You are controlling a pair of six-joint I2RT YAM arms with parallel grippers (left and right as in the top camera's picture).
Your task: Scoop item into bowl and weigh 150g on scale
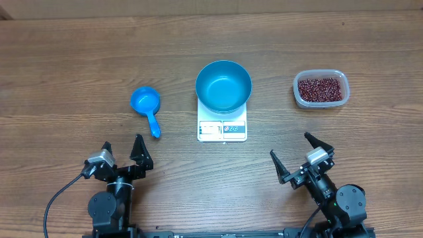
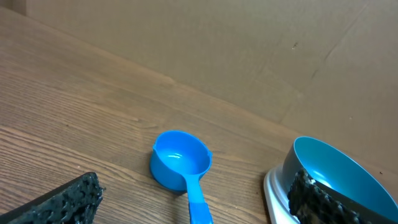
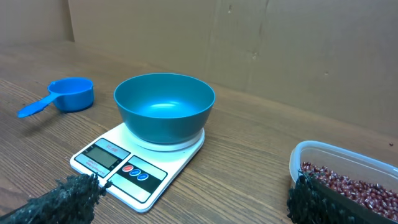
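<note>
Pretty sure this is a robotics lab bench, not anyone's real kitchen. It's a wood-grain table (image 1: 66,53) with the left arm (image 1: 109,201) and the right arm (image 1: 340,198), both black, parked at the near edge, and a black cable (image 1: 56,201) looping off the left one. Plain brown cardboard (image 3: 298,50) stands like a wall along the far edge. The kitchen stuff looks staged: a white scale (image 1: 222,129) with a blue bowl (image 1: 223,86) on it mid-table, a blue scoop (image 1: 145,104) to the left, and a clear tub (image 1: 320,105) of beans (image 1: 320,88) to the right, all well apart.
</note>
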